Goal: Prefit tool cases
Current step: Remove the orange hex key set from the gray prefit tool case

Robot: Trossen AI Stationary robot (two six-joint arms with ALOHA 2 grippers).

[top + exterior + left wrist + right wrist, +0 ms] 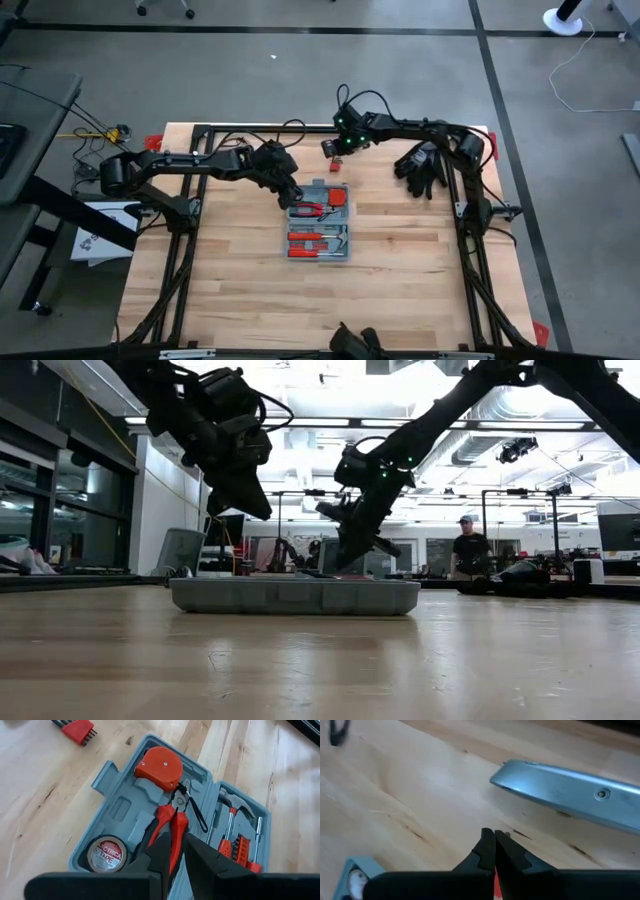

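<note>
The grey-blue tool case (320,235) lies open on the wooden table, holding a red tape measure (160,765), a tape roll (106,854), a hammer and screwdrivers. My left gripper (177,845) hovers over the case's far half (290,195), slightly open above the red-handled pliers (175,815). Just beyond the case's far edge, my right gripper (338,160) is shut, low over the table, with nothing between its tips (494,837). A slim grey utility knife (570,790) lies on the wood ahead of it. My left gripper holds nothing between its two fingers, slanting down from the table's left. The fingers are above the pliers' handles. The pliers' head (180,800) points away from the fingers toward the tape measure; it rests in the case.
A red holder of hex keys (75,729) lies on the table beyond the case, near my right gripper. Black gloves (422,165) lie at the far right. Bare wood spreads near and to both sides of the case. A person (470,550) stands far off in the room.
</note>
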